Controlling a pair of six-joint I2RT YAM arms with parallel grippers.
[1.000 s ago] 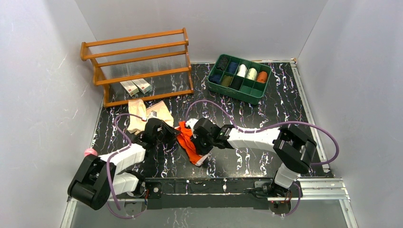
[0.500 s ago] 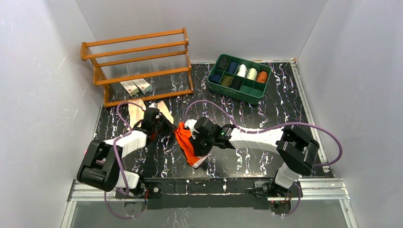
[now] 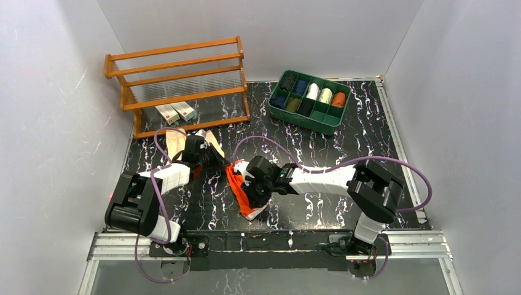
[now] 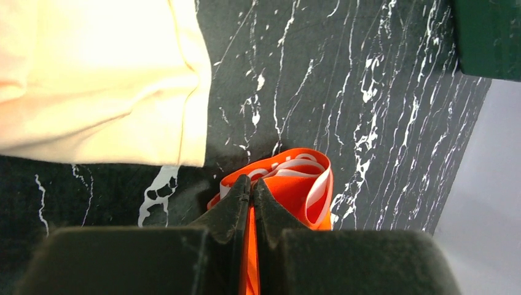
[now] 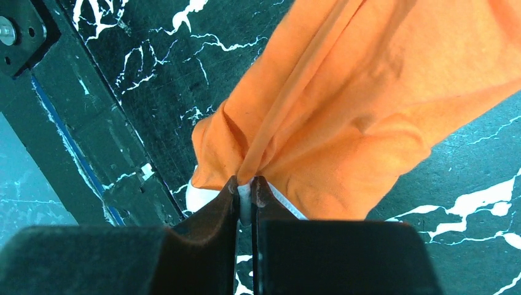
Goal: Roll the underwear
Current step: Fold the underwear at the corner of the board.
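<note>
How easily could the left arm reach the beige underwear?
Probably not yet: the beige underwear lies close beside it, but the left end effector is shut on the orange underwear.

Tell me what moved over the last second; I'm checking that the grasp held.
The left tool moved away from the near edge toward the rack, carrying its corner of the orange underwear along; the right tool slid slightly toward the near edge. Both stay shut on the garment. Rack and tray unchanged.
</note>
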